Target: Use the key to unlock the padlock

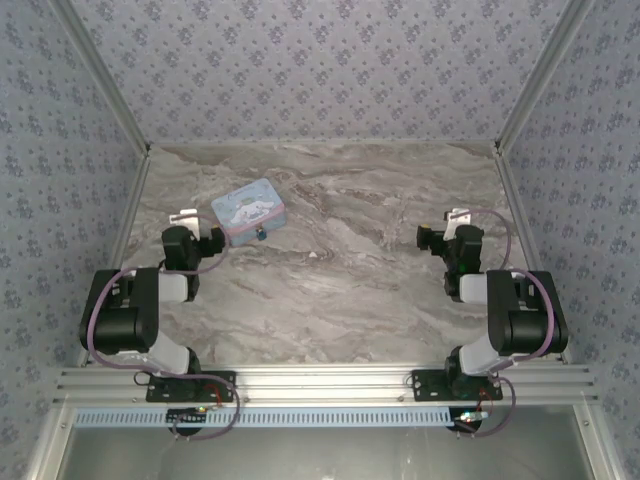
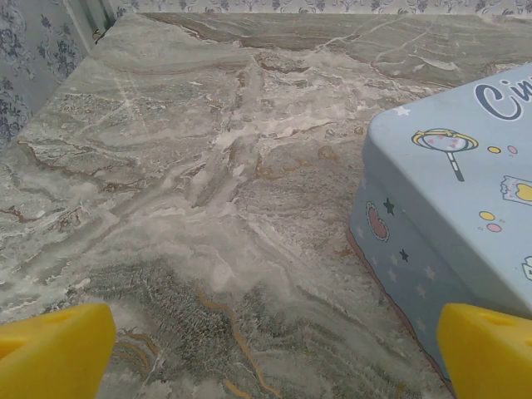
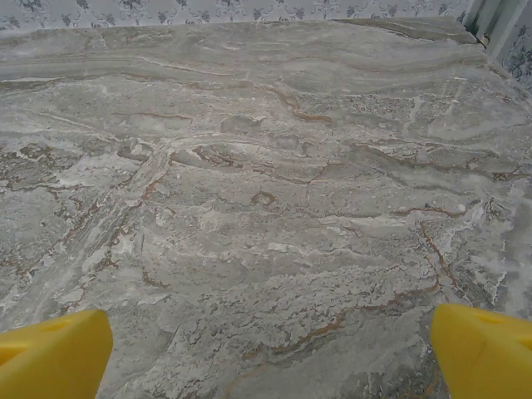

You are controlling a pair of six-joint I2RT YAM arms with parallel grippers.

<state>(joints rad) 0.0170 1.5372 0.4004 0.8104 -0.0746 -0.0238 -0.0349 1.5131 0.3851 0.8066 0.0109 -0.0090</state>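
The padlock (image 1: pixel 261 233) is a tiny teal speck hanging at the near side of a pale blue cartoon-printed tin (image 1: pixel 248 210) on the left half of the marble table (image 1: pixel 350 280). The key is out of view. My left gripper (image 1: pixel 200 224) stands open just left of the tin, apart from it. In the left wrist view the tin's corner (image 2: pixel 449 216) lies beside the right yellow fingertip (image 2: pixel 486 349), and bare marble shows between the left gripper's (image 2: pixel 274 353) fingers. My right gripper (image 1: pixel 443 226) is open at the right over bare marble (image 3: pixel 266 208), nothing between its fingertips (image 3: pixel 54 353).
Patterned walls (image 1: pixel 320 60) and metal corner posts (image 1: pixel 110 100) close in the table at the back and both sides. An aluminium rail (image 1: pixel 320 385) carrying both arm bases runs along the near edge. Open marble lies between the two arms.
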